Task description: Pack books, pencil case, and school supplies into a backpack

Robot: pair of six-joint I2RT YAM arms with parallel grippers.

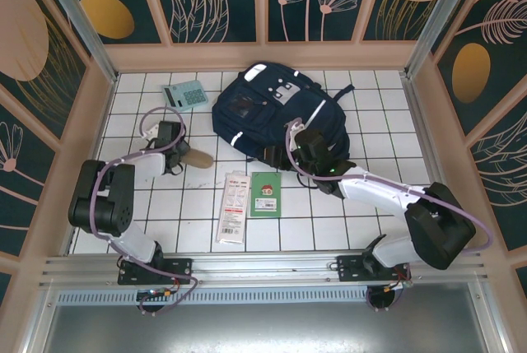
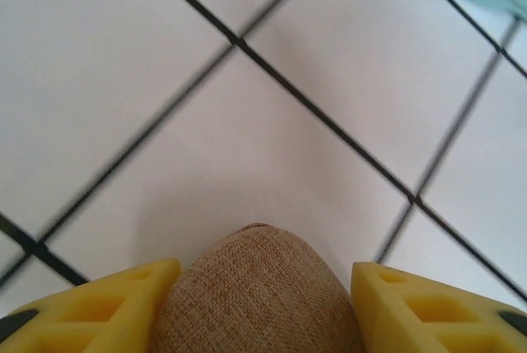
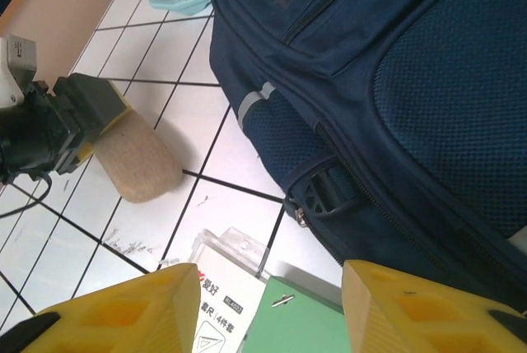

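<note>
Stretched low over the tiles, the left gripper (image 2: 263, 279) clamps a tan-brown woven pouch (image 3: 136, 168) by its end; reaching inward, the right gripper (image 3: 272, 275) hangs half open at the navy fabric backpack (image 1: 276, 110) edge.

The left arm (image 1: 103, 197) and right arm (image 1: 412, 205) are built of blocky black joints and white links. A lilac cable (image 1: 290, 151) loops along each. The left claw (image 2: 263, 287) and right claw (image 3: 272, 287) have yellow fingers (image 3: 412, 304) with moulded square pockets.
</note>
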